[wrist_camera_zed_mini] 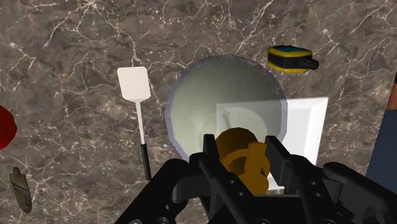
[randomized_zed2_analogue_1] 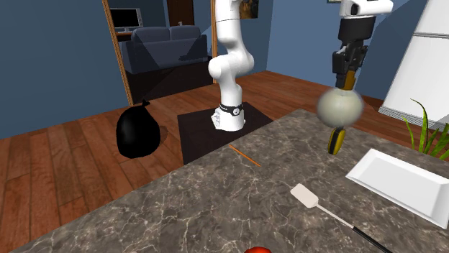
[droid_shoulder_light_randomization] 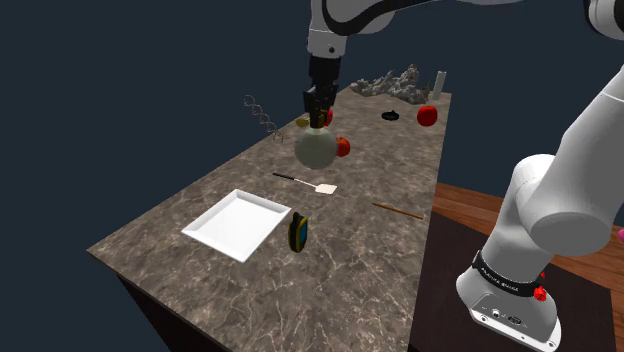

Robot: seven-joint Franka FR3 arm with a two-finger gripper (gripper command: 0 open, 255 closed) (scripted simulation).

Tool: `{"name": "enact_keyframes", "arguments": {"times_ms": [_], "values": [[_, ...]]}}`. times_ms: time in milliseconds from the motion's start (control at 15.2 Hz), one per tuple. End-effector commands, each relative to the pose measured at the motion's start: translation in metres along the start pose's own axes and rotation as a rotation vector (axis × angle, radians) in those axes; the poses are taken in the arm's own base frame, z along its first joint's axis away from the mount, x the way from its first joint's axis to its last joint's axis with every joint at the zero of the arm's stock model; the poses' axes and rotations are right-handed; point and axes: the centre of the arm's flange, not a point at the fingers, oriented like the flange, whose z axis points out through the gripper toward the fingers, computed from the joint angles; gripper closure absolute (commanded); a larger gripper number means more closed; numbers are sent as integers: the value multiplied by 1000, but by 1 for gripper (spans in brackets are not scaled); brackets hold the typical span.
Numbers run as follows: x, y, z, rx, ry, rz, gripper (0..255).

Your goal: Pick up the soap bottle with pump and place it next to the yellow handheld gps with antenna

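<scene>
Soap bottle (droid_shoulder_light_randomization: 315, 148): round pale body, gold pump. Pump clasped betw. fingers of gripper (droid_shoulder_light_randomization: 318, 118); body hangs clear above table (droid_shoulder_light_randomization: 250, 290).
Yellow GPS (droid_shoulder_light_randomization: 298, 231): on table, just beside white tray (droid_shoulder_light_randomization: 238, 224).
Spatula (droid_shoulder_light_randomization: 322, 187): on table, nr. bottle.

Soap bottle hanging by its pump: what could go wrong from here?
The gripper clasps only the golden pump, so the round soap bottle could swing or slip. The yellow GPS stands on edge beside the white tray; a close set-down could topple it or catch the tray's rim.
</scene>
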Motion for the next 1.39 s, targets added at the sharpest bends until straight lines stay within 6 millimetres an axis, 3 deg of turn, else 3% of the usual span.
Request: {"name": "enact_keyframes", "arguments": {"times_ms": [0, 1320], "values": [[-1, 1, 11, 0, 1, 0, 255], [-9, 5, 116, 0, 1, 0, 255]]}}
